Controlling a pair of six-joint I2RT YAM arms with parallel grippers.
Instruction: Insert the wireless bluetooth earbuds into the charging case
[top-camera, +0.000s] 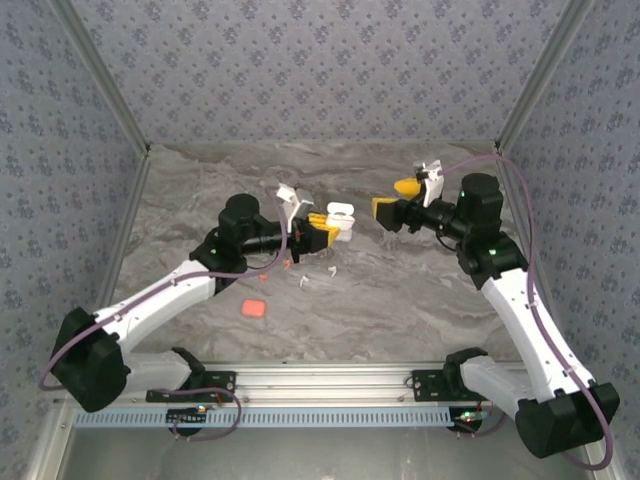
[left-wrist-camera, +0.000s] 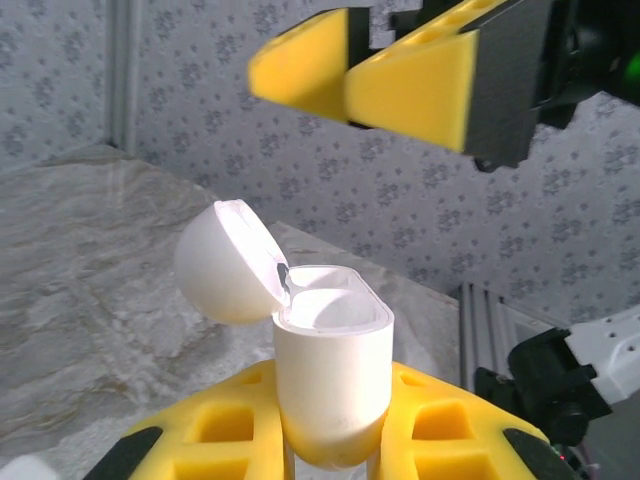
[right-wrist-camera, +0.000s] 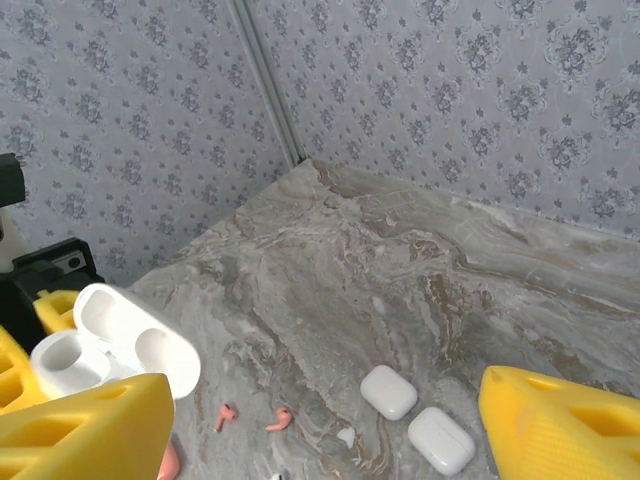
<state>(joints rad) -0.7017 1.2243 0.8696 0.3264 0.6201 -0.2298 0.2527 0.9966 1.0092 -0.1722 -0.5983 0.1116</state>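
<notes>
My left gripper (top-camera: 325, 228) is shut on an upright white charging case (left-wrist-camera: 330, 370), gripped low on its body, with the lid (left-wrist-camera: 228, 262) swung open. The right wrist view shows the same open case (right-wrist-camera: 110, 340) and its two wells look bare. My right gripper (top-camera: 392, 200) hovers open just right of the case, and its yellow fingers (left-wrist-camera: 410, 85) appear above it in the left wrist view. Two coral-red earbuds (right-wrist-camera: 225, 415) (right-wrist-camera: 278, 420) lie on the marble below. Small white earbuds (top-camera: 305, 283) (top-camera: 332, 270) lie near them. My right gripper (right-wrist-camera: 325, 400) holds nothing.
Two shut white cases (right-wrist-camera: 388, 390) (right-wrist-camera: 440, 438) lie side by side on the marble, with a small white piece (right-wrist-camera: 346, 436) beside them. A coral-red case (top-camera: 255, 308) sits nearer the front edge. Patterned walls close in the table (top-camera: 400, 300) on three sides.
</notes>
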